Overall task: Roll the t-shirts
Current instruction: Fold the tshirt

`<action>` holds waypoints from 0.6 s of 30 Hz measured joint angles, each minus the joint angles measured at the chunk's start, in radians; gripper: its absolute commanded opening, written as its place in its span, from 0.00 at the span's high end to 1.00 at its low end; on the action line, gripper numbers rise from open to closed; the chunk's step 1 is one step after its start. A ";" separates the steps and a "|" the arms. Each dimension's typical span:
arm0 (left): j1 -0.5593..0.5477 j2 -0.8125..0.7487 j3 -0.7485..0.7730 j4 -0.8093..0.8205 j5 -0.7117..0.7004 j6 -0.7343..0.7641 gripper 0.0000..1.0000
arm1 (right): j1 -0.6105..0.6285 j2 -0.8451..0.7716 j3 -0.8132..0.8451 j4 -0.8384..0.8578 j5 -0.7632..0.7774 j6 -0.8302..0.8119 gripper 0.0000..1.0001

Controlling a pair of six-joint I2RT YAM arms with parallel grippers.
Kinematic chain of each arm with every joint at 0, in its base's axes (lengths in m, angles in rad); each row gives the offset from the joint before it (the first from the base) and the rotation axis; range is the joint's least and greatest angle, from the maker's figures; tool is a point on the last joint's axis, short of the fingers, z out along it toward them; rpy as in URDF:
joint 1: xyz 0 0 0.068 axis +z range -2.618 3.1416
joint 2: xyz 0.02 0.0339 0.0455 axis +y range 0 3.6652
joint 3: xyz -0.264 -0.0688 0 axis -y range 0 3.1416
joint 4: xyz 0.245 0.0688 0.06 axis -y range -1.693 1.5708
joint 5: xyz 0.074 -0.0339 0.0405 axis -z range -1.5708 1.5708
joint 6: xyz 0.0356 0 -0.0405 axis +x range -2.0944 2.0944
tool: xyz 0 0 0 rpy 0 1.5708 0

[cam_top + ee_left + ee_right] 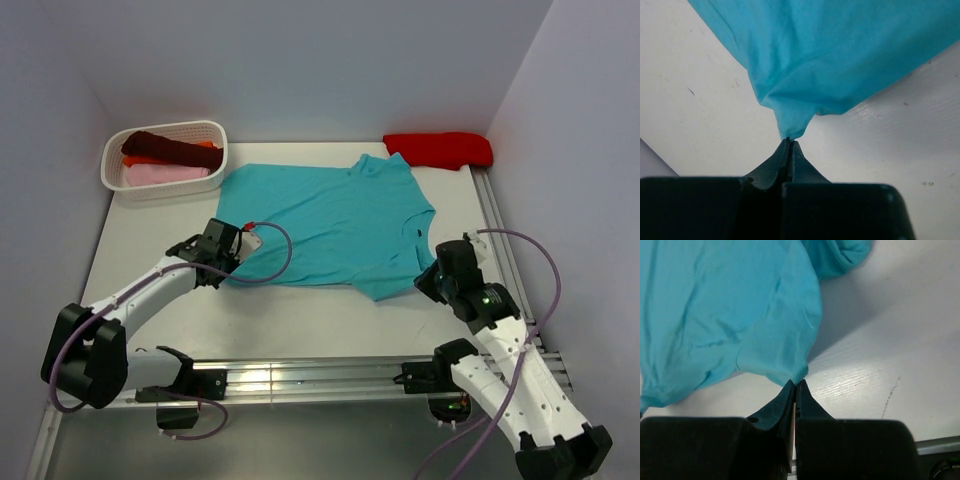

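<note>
A teal t-shirt (330, 220) lies spread flat in the middle of the white table, collar toward the back right. My left gripper (232, 262) is at its near left corner, jaws shut on a pinch of the teal cloth (790, 127). My right gripper (426, 283) is at the near right corner, shut on the edge of the teal shoulder (797, 372). From both pinches the cloth rises in a small peak off the table. A bright red t-shirt (440, 148) lies folded at the back right.
A white basket (170, 190) at the back left holds a maroon shirt (165, 147), an orange one (205, 146) and a pink one (165, 174). Grey walls close in the left, back and right sides. A metal rail (300, 375) runs along the near edge.
</note>
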 measured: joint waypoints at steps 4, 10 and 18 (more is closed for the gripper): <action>0.024 -0.039 -0.018 -0.003 0.009 0.023 1.00 | 0.002 -0.083 0.050 -0.069 0.007 0.010 1.00; 0.054 -0.090 -0.039 -0.006 0.021 0.072 1.00 | 0.002 -0.153 0.092 -0.133 0.014 0.025 1.00; 0.093 -0.121 -0.053 -0.027 0.037 0.129 1.00 | 0.002 -0.201 0.092 -0.180 -0.003 0.035 1.00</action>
